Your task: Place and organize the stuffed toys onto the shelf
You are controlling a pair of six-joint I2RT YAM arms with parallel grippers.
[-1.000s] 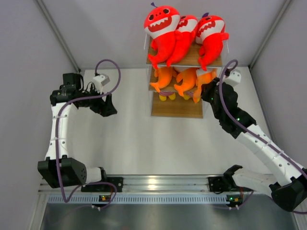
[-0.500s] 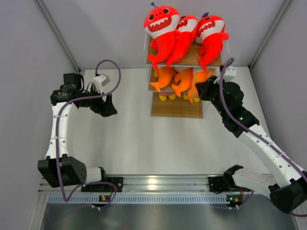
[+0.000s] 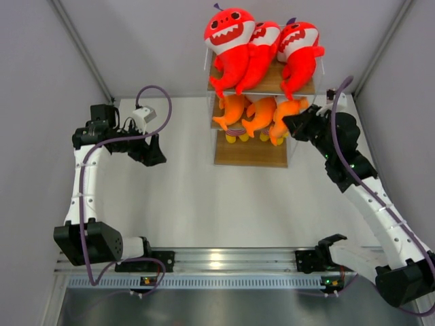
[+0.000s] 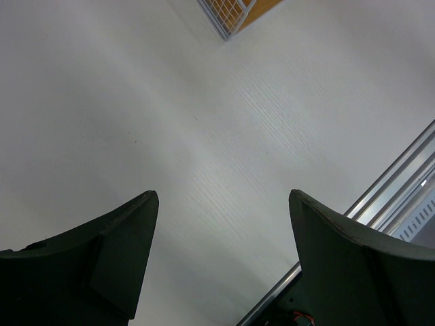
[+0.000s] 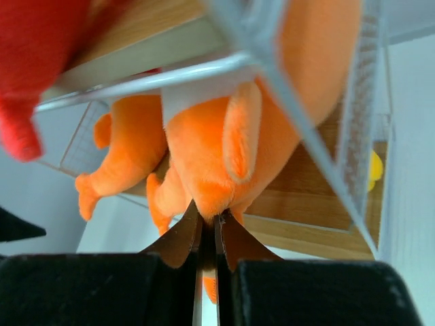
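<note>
Three red shark toys (image 3: 228,41) stand on the top board of the shelf (image 3: 250,155). Three orange fish toys (image 3: 260,115) hang over the middle board. My right gripper (image 3: 291,125) is at the shelf's right front corner, shut, pinching the plush of the rightmost orange fish (image 3: 285,115). In the right wrist view that fish (image 5: 211,149) sits right at the closed tips of my right gripper (image 5: 207,214), with another fish (image 5: 129,149) to its left and a red shark (image 5: 34,61) above. My left gripper (image 3: 155,151) hovers open and empty over the table; the left wrist view shows the gripper (image 4: 223,197) above bare table.
The shelf's lowest wooden board (image 5: 306,210) is bare in front. A corner of the shelf (image 4: 231,13) shows at the top of the left wrist view. Grey walls enclose the table on the left, right and back. A metal rail (image 3: 217,261) runs along the near edge.
My right gripper has closed on the rightmost orange fish and turned, with that fish still at the shelf's right side. The left arm has not moved.
</note>
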